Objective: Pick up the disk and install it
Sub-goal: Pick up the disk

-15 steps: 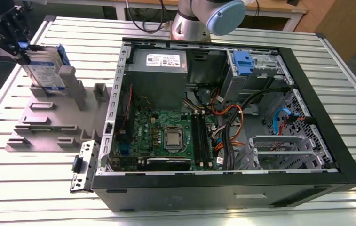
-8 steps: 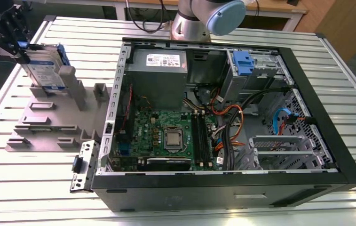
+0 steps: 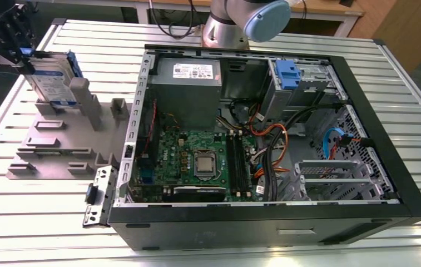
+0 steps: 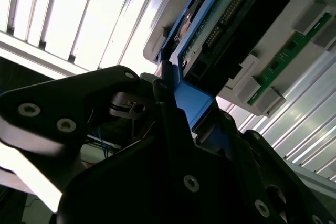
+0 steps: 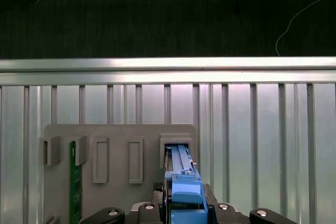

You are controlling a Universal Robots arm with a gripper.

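Jutting below the hand (image 3: 25, 54), the disk (image 3: 51, 81) is clamped edgewise.

The ribbed metal table (image 3: 39, 222) is being washed in bright glare; beyond it, a wooden desk (image 3: 321, 8) and dark floor (image 5: 105, 19) are being shown.

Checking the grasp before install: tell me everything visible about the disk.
The disk is a flat silver-grey drive with a white and blue label and a blue plastic bracket framing its edges. It stands on edge, slightly tilted, in a slot of the grey holder at the exterior view's left. The second wrist view shows its green circuit board. The gripper is shut on the bracket's top end.
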